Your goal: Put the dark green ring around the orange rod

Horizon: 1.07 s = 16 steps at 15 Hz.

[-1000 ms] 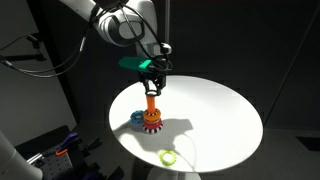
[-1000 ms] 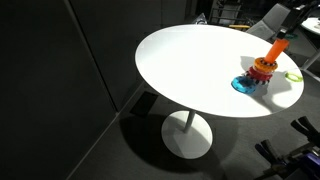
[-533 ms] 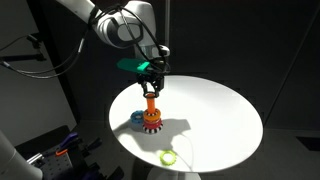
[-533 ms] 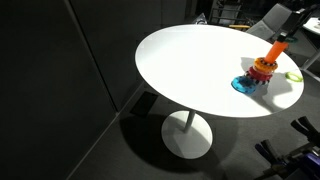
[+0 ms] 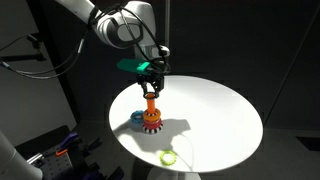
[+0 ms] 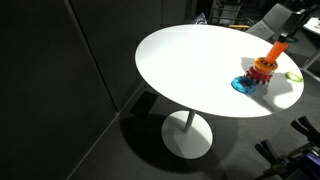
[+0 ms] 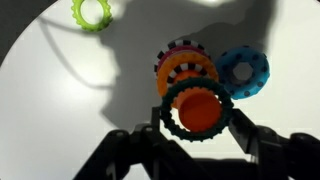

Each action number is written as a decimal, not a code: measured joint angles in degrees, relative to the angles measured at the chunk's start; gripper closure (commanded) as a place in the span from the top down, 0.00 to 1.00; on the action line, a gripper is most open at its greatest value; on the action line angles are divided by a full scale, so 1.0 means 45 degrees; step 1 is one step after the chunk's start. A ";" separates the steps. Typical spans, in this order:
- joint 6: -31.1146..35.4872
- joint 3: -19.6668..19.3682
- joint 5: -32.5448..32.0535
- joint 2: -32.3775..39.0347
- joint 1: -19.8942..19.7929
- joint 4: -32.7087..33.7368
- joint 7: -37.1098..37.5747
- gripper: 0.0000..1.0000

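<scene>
One gripper (image 7: 198,124) clamps the toothed dark green ring (image 7: 168,108) over the orange rod (image 7: 203,110).

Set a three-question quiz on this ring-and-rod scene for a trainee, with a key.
1. True or false: the gripper has empty jaws.
2. Which ring lies closest to the base of the orange rod? A. the yellow-green ring; B. the teal-blue ring; C. neither, both are equally far.
3. How many rings does the wrist view show?
Key: 1. False: the jaws hold the dark green ring at the rod's top. 2. B. 3. At least five.
</scene>
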 measured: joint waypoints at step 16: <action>0.0756 -0.0069 -0.0524 0.0001 -0.0006 -0.0198 0.0084 0.45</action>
